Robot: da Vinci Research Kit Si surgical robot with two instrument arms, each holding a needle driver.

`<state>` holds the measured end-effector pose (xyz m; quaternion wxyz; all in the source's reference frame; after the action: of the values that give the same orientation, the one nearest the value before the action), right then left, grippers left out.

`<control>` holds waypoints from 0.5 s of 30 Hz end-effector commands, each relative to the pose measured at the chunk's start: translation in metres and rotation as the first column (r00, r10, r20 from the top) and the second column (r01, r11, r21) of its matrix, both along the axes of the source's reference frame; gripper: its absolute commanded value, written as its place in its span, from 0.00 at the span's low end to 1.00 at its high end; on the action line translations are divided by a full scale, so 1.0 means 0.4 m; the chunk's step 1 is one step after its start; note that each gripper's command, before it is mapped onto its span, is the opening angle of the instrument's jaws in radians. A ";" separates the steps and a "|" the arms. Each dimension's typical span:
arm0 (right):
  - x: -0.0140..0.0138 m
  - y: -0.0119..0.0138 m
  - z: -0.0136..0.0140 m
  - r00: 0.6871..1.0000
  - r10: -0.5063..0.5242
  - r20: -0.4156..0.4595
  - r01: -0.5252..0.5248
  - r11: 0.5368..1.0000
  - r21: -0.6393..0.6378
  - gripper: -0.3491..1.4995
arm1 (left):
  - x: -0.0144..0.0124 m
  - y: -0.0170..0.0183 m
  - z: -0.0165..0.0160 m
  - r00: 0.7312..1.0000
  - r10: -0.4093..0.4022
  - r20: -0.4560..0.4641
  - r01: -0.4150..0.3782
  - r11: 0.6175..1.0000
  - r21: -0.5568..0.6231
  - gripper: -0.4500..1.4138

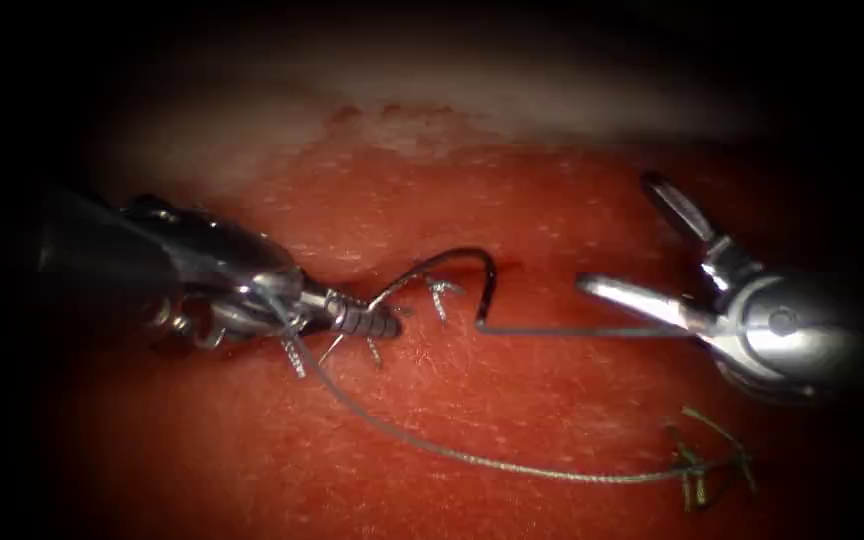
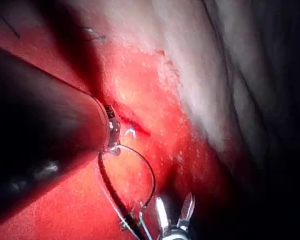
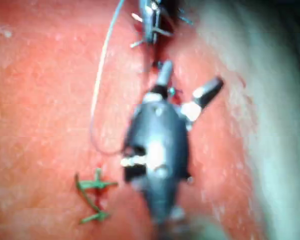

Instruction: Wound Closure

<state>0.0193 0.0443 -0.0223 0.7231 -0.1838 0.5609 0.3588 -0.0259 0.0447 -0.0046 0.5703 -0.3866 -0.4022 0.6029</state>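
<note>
Red, wet pork tissue is lying under both tools, with a short dark cut near its middle, crossed by stitches whose cut thread ends are sticking up. Coming in from the left, the left arm's steel needle driver is reaching to the cut with its ridged jaws closed; they seem to be gripping the dark curved needle near its left end, though that is hard to make out. From there a thin grey thread is sweeping in a long loop toward the near right, ending by a green knotted stitch. The dark curved needle is arching over the cut, its right end dipping toward the tissue, whether piercing it being unclear. On the right, the right arm's shiny tool is hanging with jaws spread wide, gripping nothing, well apart from the needle.
</note>
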 end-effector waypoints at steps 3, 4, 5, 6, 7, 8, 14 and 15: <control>0.0037 -0.0030 0.0025 1.000 -0.005 -0.009 0.005 1.000 -0.007 0.93 | -0.0017 -0.0013 0.0022 0.999 -0.034 0.035 0.033 0.999 0.031 0.05; 0.0043 -0.0031 0.0025 1.000 -0.007 -0.011 0.007 1.000 -0.007 0.93 | -0.0019 -0.0015 0.0024 0.998 -0.041 0.039 0.039 0.998 0.041 0.05; 0.0053 -0.0032 0.0024 1.000 -0.012 -0.015 0.012 1.000 -0.008 0.93 | -0.0022 -0.0016 0.0026 0.998 -0.048 0.043 0.045 0.998 0.050 0.05; 0.0068 -0.0036 0.0021 1.000 -0.018 -0.020 0.018 1.000 -0.007 0.92 | -0.0027 -0.0020 0.0031 0.997 -0.057 0.051 0.054 0.997 0.057 0.05; 0.0077 -0.0038 0.0019 1.000 -0.021 -0.023 0.021 1.000 -0.007 0.91 | -0.0030 -0.0022 0.0034 0.997 -0.060 0.053 0.057 0.996 0.061 0.05; 0.0088 -0.0040 0.0016 0.999 -0.025 -0.026 0.025 1.000 -0.007 0.91 | -0.0031 -0.0023 0.0035 0.996 -0.063 0.055 0.060 0.996 0.066 0.05; 0.0137 -0.0041 -0.0001 0.997 -0.064 -0.035 0.064 0.998 -0.019 0.83 | -0.0037 -0.0039 0.0050 0.996 -0.056 0.067 0.050 0.995 0.090 0.05; 0.0140 -0.0040 -0.0003 0.997 -0.066 -0.036 0.065 0.998 -0.018 0.82 | -0.0037 -0.0039 0.0051 0.996 -0.054 0.067 0.048 0.995 0.090 0.05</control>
<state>0.0243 0.0429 -0.0228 0.7245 -0.1684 0.5807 0.3310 -0.0269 0.0435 -0.0032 0.5891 -0.3913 -0.4386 0.5545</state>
